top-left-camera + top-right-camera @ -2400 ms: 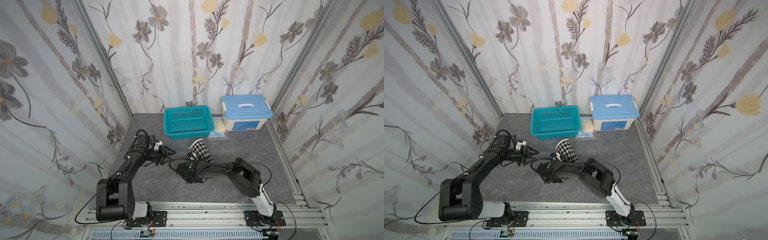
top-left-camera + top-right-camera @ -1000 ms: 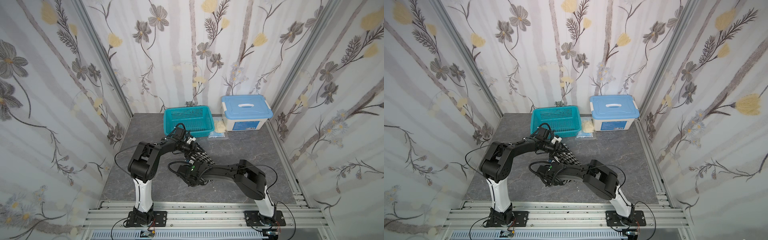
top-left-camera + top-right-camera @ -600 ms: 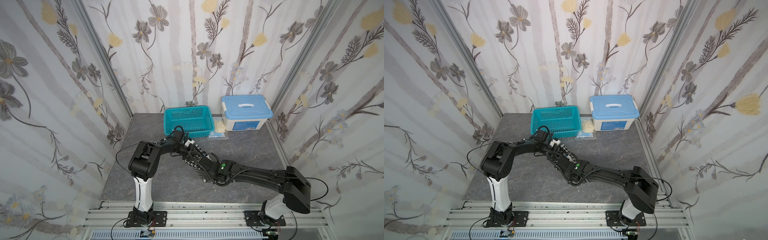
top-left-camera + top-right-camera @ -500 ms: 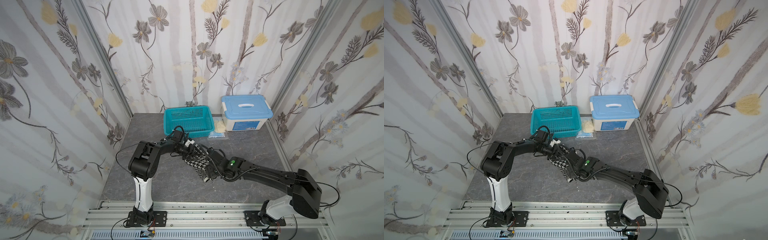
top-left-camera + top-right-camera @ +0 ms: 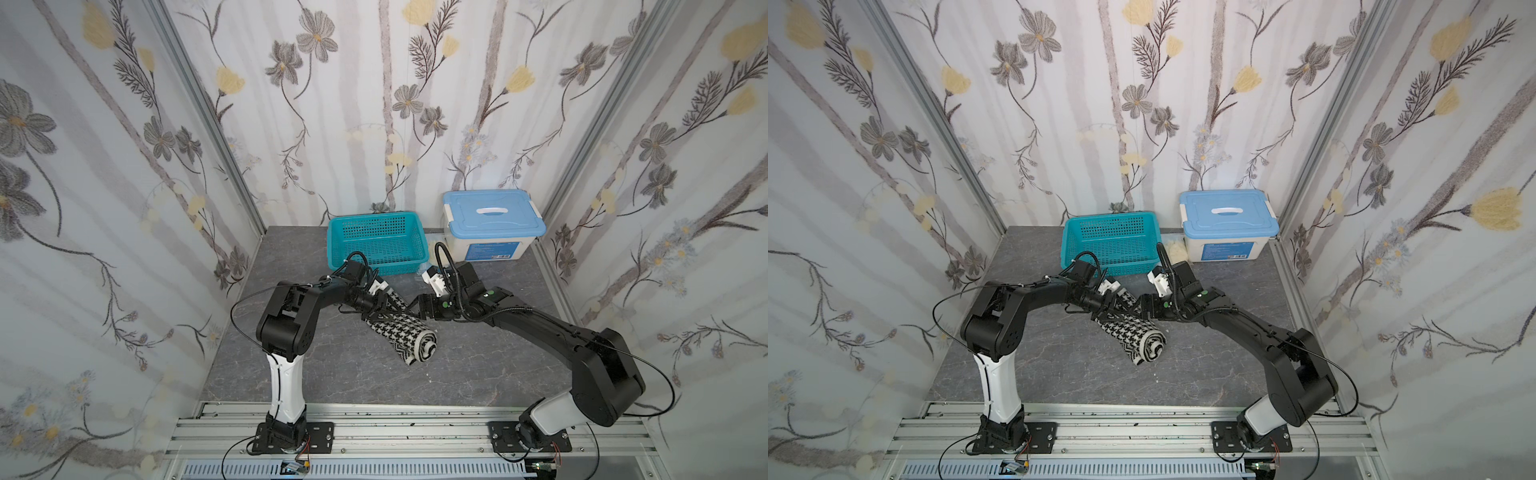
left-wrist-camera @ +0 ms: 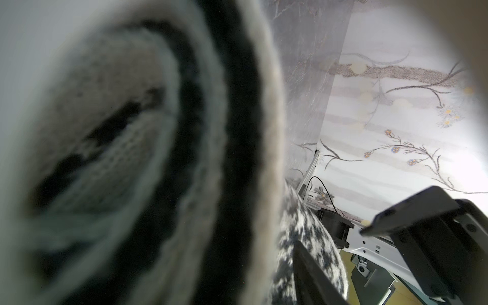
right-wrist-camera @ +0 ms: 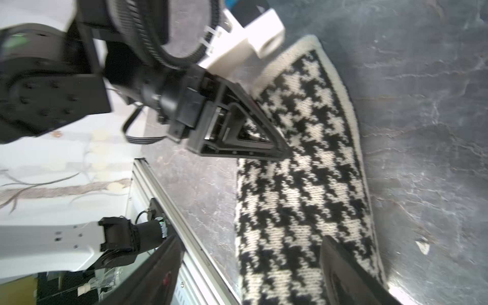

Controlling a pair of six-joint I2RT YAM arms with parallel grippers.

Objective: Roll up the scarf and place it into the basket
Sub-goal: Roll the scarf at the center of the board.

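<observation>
The rolled scarf (image 5: 409,337) lies on the table (image 5: 478,365), long axis running away from the basket (image 5: 376,266); the left gripper (image 5: 382,308) clamps its basket-side end, and the right gripper (image 5: 415,309), jaws spread, is just beside that end.

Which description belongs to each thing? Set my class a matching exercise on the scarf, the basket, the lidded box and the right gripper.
Things:
1. scarf
2. basket
3. box
4. right gripper

Descriptions:
A. teal, empty
B. jaws apart, above the checked cloth
C. black and white, rolled up
D. white, blue lid on

Pairs: 1-C; 2-A; 3-D; 4-B
</observation>
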